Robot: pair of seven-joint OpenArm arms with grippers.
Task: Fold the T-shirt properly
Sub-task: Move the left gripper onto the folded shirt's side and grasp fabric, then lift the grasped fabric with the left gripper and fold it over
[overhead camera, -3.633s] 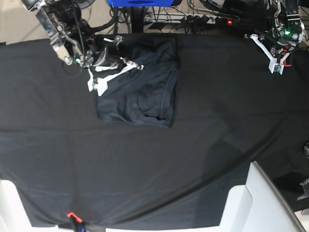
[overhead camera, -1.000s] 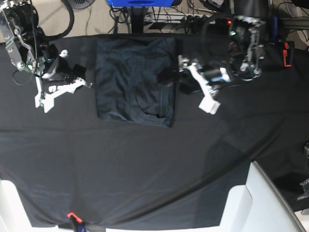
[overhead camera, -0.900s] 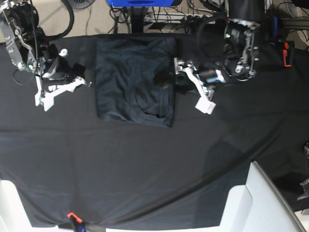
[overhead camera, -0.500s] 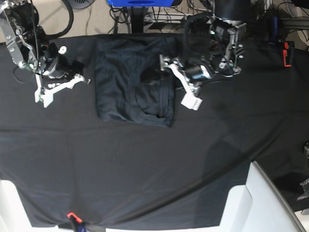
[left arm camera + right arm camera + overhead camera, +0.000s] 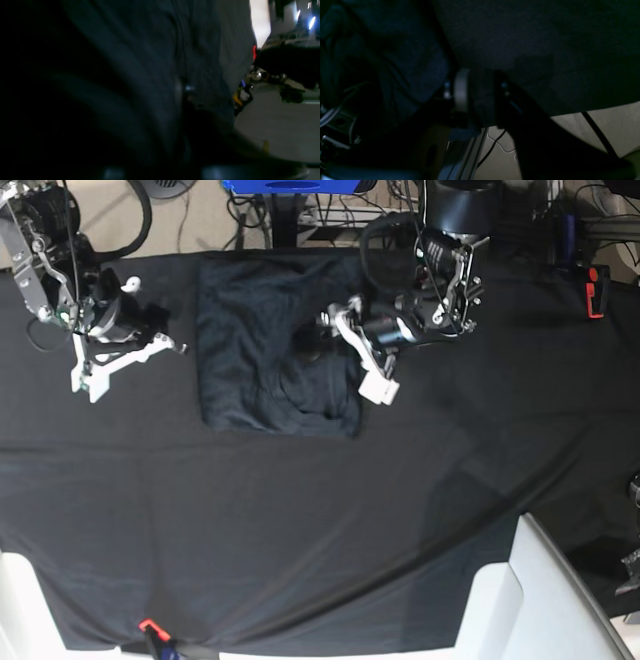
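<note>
My left wrist view is almost no help: dark, blurred folds of the T-shirt [image 5: 155,75] fill most of it, and I can't pick out the fingertips against the cloth. The right wrist view is nearly as murky, mostly black tablecloth [image 5: 545,50] with one pale finger [image 5: 461,92] showing and the table edge and cables below.

From the base view, the T-shirt [image 5: 270,350] lies folded into a rough rectangle at the far middle of the tablecloth [image 5: 300,520], its long axis running from the far edge toward me. Its near edge is a little uneven. I can't tell which end holds the collar.

The left gripper [image 5: 345,345] sits over the shirt's right-hand edge, its white fingers reaching onto the fabric. I can't tell how far its jaws are parted or whether cloth is caught between them.

The right gripper [image 5: 100,365] rests on bare tablecloth well to the shirt's other side, apart from it. Its white fingers stand apart, with nothing between them that I can see.
</note>
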